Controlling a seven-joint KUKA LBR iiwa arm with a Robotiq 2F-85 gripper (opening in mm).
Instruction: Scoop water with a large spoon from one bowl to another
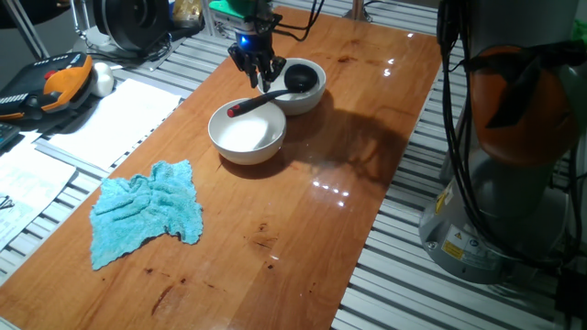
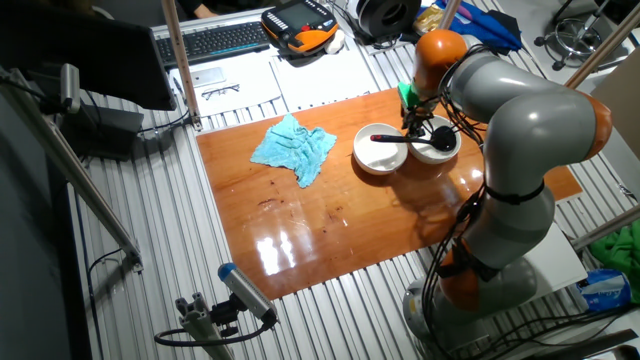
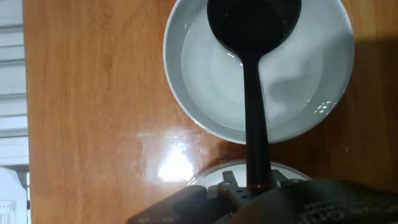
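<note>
**Above the two bowls, gripper over the ladle handle**

On the wooden table [image 1: 367, 137], the black ladle [image 1: 275, 92] lies across two touching white bowls: scoop in the far bowl [image 1: 316, 96], red tip over the near bowl [image 1: 246, 136]. The gripper [image 1: 258, 71] hovers at the handle; its grip cannot be told. A blue cloth [image 1: 147, 211] lies nearby.

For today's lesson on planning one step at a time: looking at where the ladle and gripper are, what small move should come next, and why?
Probably lower the gripper onto the handle and close. It hovers above the large spoon, whose scoop lies in the far bowl while the handle lies across the near bowl; whether it already grips is unclear.
</note>
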